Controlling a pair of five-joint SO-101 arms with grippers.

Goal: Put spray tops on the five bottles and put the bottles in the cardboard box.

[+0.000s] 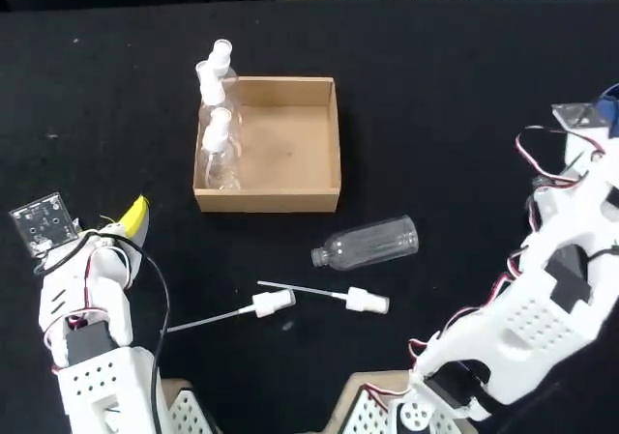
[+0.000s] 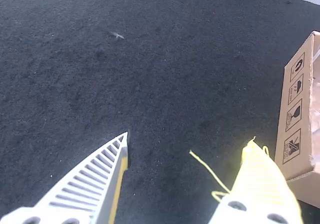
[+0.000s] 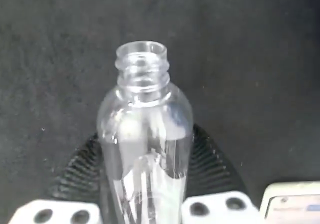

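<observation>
The cardboard box stands mid-table with three capped clear bottles along its left wall. An uncapped bottle lies on its side in front of the box. Two white spray tops with long tubes lie nearer the arms. My right gripper is shut on another uncapped clear bottle, its open neck pointing away from the wrist. My left gripper hangs open over bare black cloth at the front left, with the box corner beside its yellow finger.
A black cloth covers the whole table. The right arm's white body rises along the right edge. The box's right half holds nothing. Open cloth lies left of and behind the box.
</observation>
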